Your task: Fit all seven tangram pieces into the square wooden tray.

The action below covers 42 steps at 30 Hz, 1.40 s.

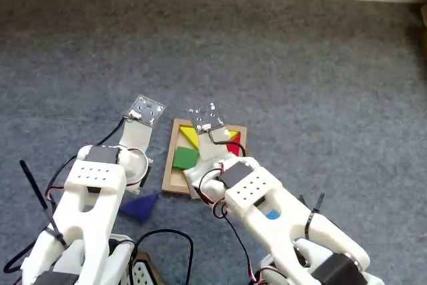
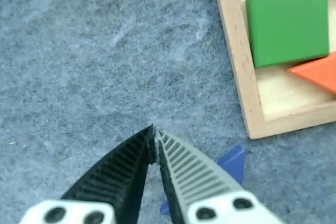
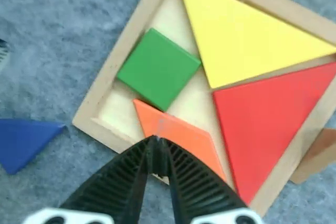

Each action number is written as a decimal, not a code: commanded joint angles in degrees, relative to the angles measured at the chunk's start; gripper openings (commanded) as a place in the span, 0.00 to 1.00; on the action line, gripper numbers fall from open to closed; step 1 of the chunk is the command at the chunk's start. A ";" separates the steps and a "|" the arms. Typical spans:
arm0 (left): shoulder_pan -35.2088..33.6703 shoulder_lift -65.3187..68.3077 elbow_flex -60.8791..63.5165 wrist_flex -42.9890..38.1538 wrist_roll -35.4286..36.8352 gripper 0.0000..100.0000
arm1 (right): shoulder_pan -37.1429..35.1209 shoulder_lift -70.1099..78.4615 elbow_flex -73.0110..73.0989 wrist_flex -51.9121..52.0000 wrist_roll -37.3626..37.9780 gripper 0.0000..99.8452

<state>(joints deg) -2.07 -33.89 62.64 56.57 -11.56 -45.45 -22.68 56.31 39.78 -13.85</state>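
1. Jaws of the left gripper (image 2: pixel 153 139) are pressed together. One finger is black and the other grey, their ribbed inner faces meet at the tips, and nothing sits between them.
2. Its tips hang over grey, short-napped carpet (image 2: pixel 94 51) near a corner of the tray (image 2: pixel 236 72). I cannot tell whether they touch the carpet.
3. The right gripper (image 3: pixel 156 148) also has its jaws closed tip to tip, both fingers black and ribbed. The tips lie over the narrow end of the orange piece (image 3: pixel 181 134), beside the tray's rim. Contact with the piece cannot be judged.
4. The tray is square, of pale wood with a raised rim, and lies flat on the carpet.
5. Inside the tray, a large yellow triangle (image 3: pixel 241 35) and a large red triangle (image 3: pixel 262 124) sit edge to edge. A green square (image 3: pixel 157 68) lies turned at an angle, one corner meeting the orange piece, with bare wood showing around it. All the pieces are flat, matte and smooth.
6. A blue triangle (image 3: pixel 23 140) lies on the carpet outside the tray, near its corner. A brown piece (image 3: pixel 321 153) sits just outside the rim by the red triangle.
7. In the high view the white left arm (image 1: pixel 93 191) stretches forward beside the tray. The right arm (image 1: pixel 267 205) angles in from the side, its gripper above the tray.
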 commanded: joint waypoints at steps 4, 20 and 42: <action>-0.75 -1.45 0.04 -0.70 0.09 0.01 | 4.35 2.51 0.92 -0.92 0.44 0.00; -0.75 -1.45 0.04 -0.70 0.09 0.01 | 4.70 2.07 -13.41 5.93 0.18 0.00; -0.84 -1.45 0.04 -0.70 0.09 0.01 | 9.36 26.33 -24.75 -5.58 0.44 0.00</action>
<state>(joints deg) -2.07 -33.89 62.64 56.57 -11.56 -37.98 3.43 33.71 34.15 -13.93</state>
